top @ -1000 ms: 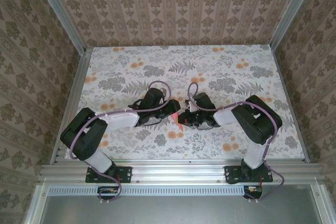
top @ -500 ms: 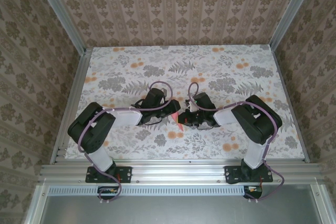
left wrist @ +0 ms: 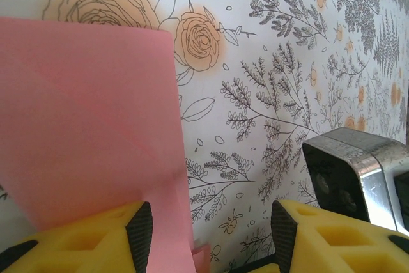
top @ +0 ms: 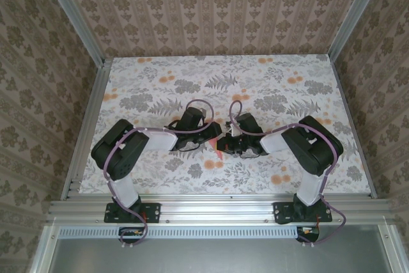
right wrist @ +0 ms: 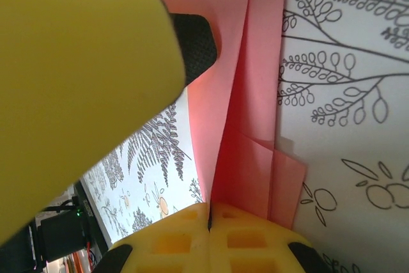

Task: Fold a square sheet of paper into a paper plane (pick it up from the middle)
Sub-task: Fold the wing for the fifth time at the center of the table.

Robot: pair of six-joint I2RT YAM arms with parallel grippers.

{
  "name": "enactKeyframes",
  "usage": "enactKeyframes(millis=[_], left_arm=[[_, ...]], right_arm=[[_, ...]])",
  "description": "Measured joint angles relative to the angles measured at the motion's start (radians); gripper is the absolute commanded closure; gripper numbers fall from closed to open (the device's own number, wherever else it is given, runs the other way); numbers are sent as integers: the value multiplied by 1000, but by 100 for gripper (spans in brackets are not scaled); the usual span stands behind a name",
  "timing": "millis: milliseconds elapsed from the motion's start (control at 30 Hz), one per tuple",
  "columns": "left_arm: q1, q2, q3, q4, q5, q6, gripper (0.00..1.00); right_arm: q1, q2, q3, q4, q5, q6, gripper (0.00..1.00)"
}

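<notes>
The salmon-pink sheet of paper (right wrist: 255,81) is folded lengthwise into several layers, with small flaps near its lower end. My right gripper (right wrist: 209,212) is shut on the fold, its two yellow fingers pressed together over the paper. In the top view the paper (top: 218,151) shows as a small pink tip between both grippers at mid-table. My left gripper (left wrist: 211,228) is open. The paper (left wrist: 89,119) stands up in front of its left finger (left wrist: 96,238), and the paper's edge lies inside the gap. That finger's black pad (right wrist: 195,43) sits against the paper's outer layer.
The floral tablecloth (top: 255,87) covers the table inside an aluminium frame with patterned walls. The right arm's wrist camera housing (left wrist: 358,171) is close beside my left gripper's right finger (left wrist: 332,238). Both grippers (top: 213,133) (top: 225,146) nearly meet mid-table.
The left arm's elbow has swung to the right and its gripper has edged closer to the paper. The right arm and the paper have stayed put.
</notes>
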State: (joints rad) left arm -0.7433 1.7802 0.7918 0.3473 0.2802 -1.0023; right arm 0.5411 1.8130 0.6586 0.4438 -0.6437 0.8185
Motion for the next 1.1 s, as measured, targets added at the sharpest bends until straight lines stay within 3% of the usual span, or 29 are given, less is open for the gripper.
enactKeyframes(millis=[200, 300, 367, 533, 1100], left_arm=[[5, 8, 9, -2, 16, 9, 45], [5, 11, 13, -3, 17, 12, 45], [5, 12, 15, -3, 19, 13, 46], [5, 13, 16, -6, 21, 19, 46], [5, 21, 34, -22, 28, 24, 45]], right_arm=[[0, -58, -22, -24, 25, -13, 70], [0, -130, -35, -95, 73, -38, 67], [0, -177, -37, -140, 103, -58, 71], [0, -244, -36, -203, 121, -80, 90], [41, -163, 62, -249, 106, -82, 94]])
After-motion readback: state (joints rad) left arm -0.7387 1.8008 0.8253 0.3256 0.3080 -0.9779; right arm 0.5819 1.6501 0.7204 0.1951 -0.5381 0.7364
